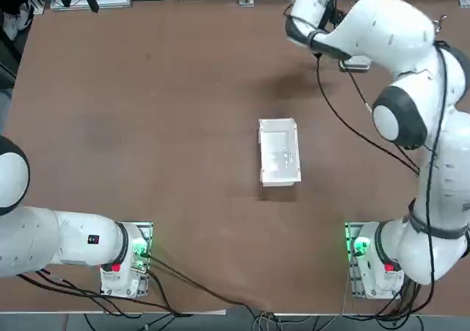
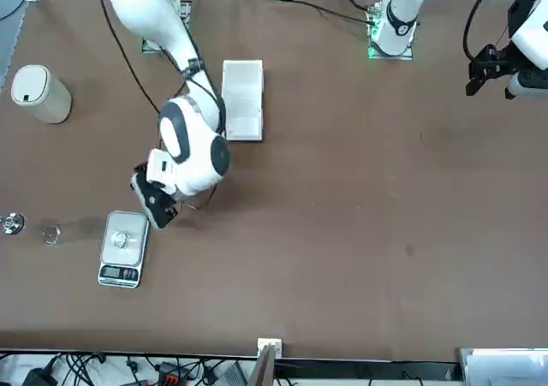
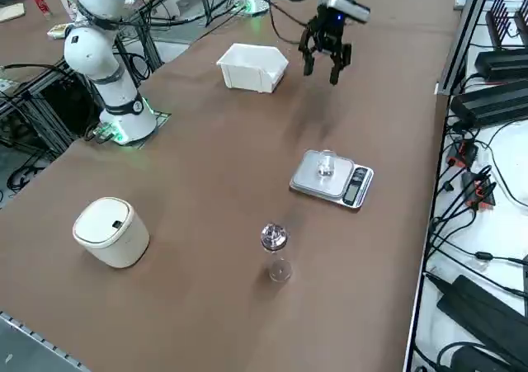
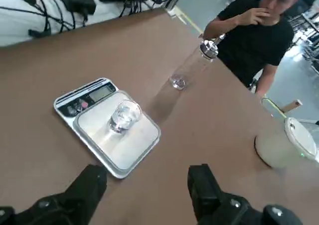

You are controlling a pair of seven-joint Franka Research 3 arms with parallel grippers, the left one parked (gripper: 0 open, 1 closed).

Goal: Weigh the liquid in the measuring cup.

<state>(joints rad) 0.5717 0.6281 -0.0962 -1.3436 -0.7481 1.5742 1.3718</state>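
Four views, one by one.

top view: white tray (image 1: 280,152) dead center on the brown table (image 1: 147,89). Right arm stretched toward 1 o'clock of the tray, wrist up near the far edge. Scale (image 1: 355,64) only peeking out from under the arm, cup not visible here.

front view: right gripper (image 2: 157,209) hanging over the table just off the scale (image 2: 122,247), at about 1 o'clock from it. Measuring cup (image 2: 121,240) sitting on the platform, upright. Off at 9 o'clock of the scale: clear bottle, its shiny metal cap (image 2: 11,224) further out. White round bin (image 2: 40,93) up at 11 o'clock, well apart. White tray (image 2: 242,98) at roughly 1 o'clock, past the arm.

right side view: right gripper (image 3: 326,63) up in the air, fingers spread, nothing between them, near the tray (image 3: 252,67). Measuring cup (image 3: 326,168) on the scale (image 3: 331,179), display end at 3 o'clock. Clear bottle with a metal cap standing on the table, around 7 o'clock of the scale. Bin (image 3: 110,231) far off at 8 o'clock.

right wrist view: both black fingers (image 4: 89,185) wide apart, empty, well short of the scale (image 4: 105,125). Measuring cup (image 4: 124,116) in the middle of the silver platform, glinting, apart from the fingers. Beyond it the clear bottle with its metal cap, then a person (image 4: 254,33) in a black shirt at the table edge. Bin (image 4: 285,146) off to one side.
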